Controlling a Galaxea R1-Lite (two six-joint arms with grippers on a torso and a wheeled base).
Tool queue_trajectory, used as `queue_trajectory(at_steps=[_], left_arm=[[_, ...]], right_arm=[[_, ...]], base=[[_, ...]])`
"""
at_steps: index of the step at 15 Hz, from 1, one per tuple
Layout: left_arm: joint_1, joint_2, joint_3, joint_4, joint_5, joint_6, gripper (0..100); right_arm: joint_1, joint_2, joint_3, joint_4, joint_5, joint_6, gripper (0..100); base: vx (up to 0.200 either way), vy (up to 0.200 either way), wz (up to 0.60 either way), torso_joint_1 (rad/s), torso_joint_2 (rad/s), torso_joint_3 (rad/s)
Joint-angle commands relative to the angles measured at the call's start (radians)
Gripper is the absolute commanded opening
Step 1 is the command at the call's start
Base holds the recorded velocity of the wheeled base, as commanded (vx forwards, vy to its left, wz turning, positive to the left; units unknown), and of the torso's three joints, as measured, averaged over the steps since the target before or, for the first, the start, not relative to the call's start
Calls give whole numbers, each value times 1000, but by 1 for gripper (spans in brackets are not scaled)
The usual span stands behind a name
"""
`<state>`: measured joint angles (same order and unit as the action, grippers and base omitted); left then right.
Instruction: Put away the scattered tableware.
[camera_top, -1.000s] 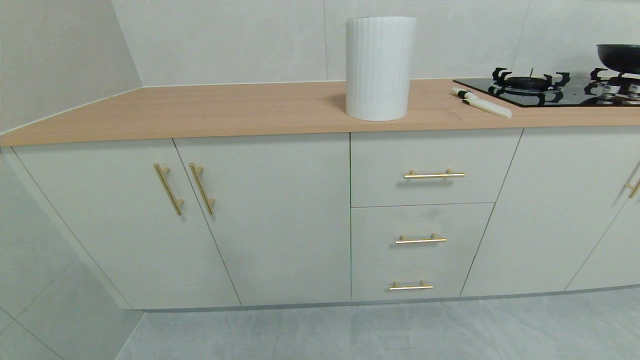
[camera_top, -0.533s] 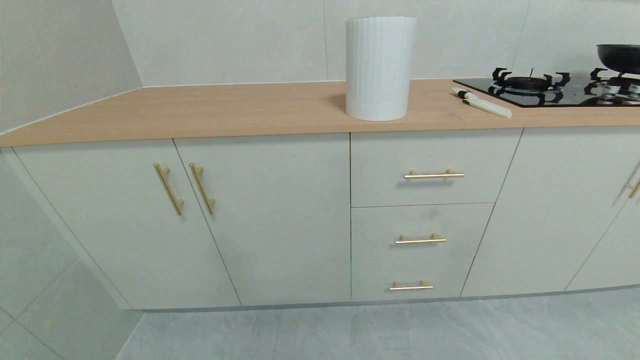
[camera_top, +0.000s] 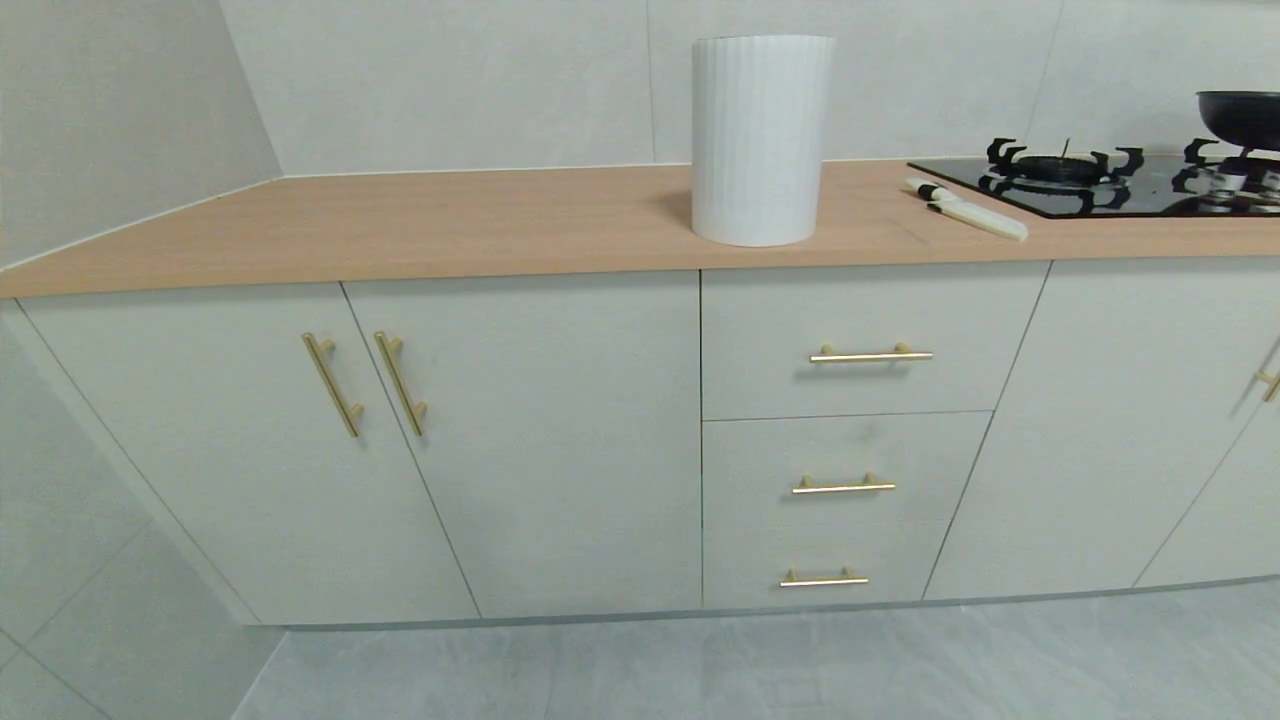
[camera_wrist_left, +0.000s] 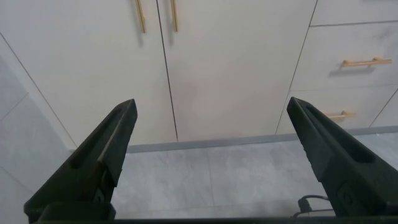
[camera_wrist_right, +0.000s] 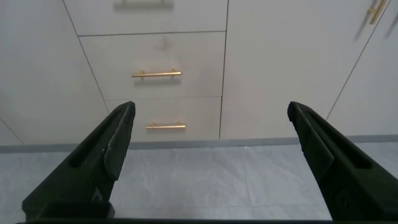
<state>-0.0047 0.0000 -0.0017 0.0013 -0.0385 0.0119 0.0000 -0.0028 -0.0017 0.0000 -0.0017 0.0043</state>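
Observation:
A white ribbed cylindrical holder (camera_top: 761, 138) stands upright on the wooden countertop (camera_top: 450, 215). To its right a cream-handled knife (camera_top: 965, 208) lies flat on the counter, by the edge of the black gas hob (camera_top: 1100, 185). My left gripper (camera_wrist_left: 211, 109) is open and holds nothing, low down facing the cabinet doors and floor. My right gripper (camera_wrist_right: 211, 112) is open too, with nothing between its fingers, facing the lower drawers.
Below the counter are two cabinet doors with gold handles (camera_top: 365, 383) and a stack of three drawers (camera_top: 850, 440). A black pan (camera_top: 1238, 115) sits on the hob at far right. Grey tiled floor (camera_top: 700, 670) lies in front of the cabinets.
The whole head picture has shifted slightly down, so the camera moved a little. Nothing on the counter has moved.

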Motion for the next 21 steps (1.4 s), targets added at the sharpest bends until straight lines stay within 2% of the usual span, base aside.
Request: queue_trajectory(at_steps=[1,19,21], left_arm=[[0,0,0,0,0,0,100],[0,0,0,0,0,2,100],[0,0,0,0,0,2,100]], right_arm=[[0,3,0,0,0,0,100],[0,3,0,0,0,0,100],[0,3,0,0,0,0,100]], base=[[200,0,0,12,2,7],[200,0,0,2,1,3],[0,0,0,0,0,0]])
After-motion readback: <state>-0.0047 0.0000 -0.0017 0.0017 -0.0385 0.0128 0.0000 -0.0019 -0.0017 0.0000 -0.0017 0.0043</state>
